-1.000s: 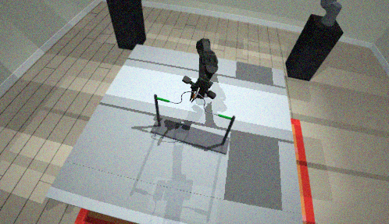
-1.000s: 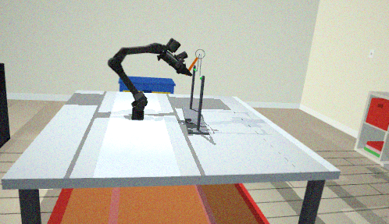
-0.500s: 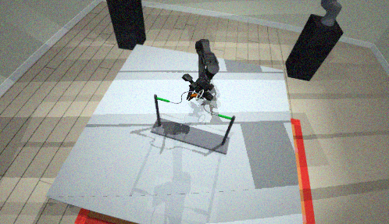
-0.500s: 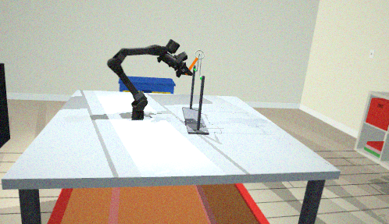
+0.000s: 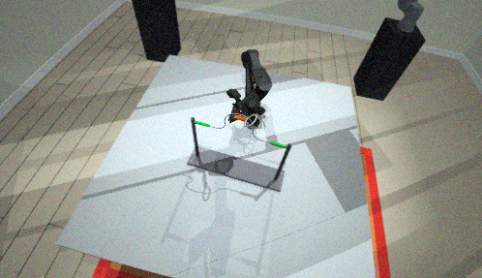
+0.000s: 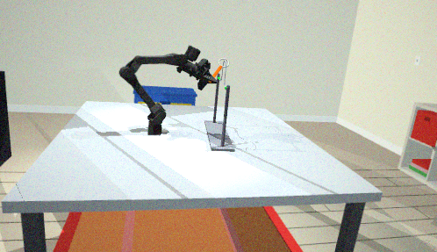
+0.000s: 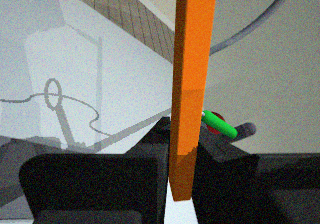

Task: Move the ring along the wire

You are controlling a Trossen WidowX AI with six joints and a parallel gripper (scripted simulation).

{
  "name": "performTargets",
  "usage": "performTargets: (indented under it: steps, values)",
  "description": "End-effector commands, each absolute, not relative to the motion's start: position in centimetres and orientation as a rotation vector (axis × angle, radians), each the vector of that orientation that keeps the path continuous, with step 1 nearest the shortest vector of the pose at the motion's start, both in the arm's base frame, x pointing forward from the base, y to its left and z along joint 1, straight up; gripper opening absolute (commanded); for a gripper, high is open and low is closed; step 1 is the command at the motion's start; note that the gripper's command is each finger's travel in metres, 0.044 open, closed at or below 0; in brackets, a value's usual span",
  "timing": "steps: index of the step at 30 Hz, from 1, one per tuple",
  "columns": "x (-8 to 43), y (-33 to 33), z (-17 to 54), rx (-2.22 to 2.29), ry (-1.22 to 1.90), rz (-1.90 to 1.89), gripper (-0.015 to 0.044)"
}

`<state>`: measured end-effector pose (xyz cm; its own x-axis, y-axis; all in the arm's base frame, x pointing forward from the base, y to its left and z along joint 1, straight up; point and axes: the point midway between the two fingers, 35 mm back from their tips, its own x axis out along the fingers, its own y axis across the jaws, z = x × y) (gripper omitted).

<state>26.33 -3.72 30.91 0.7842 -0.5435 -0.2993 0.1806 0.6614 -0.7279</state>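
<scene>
The black two-fingered hand (image 5: 238, 119) (image 6: 216, 81) (image 7: 173, 124) pinched the long orange handle (image 5: 240, 118) (image 6: 218, 71) (image 7: 189, 80); its round pale ring (image 5: 251, 120) (image 6: 224, 62) stood mid-wire, between the posts. Sideways drift or excess tilt could have brought ring against thin grey wire (image 5: 261, 140) (image 7: 247, 36).
</scene>
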Motion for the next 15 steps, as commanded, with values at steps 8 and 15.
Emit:
performTargets:
  steps: [8, 15]
  values:
    - [26.1, -4.5, 31.7, -0.942, 0.512, -0.489, -0.0150]
    - [26.1, -4.8, 32.2, -1.062, 0.498, -0.520, -0.0150]
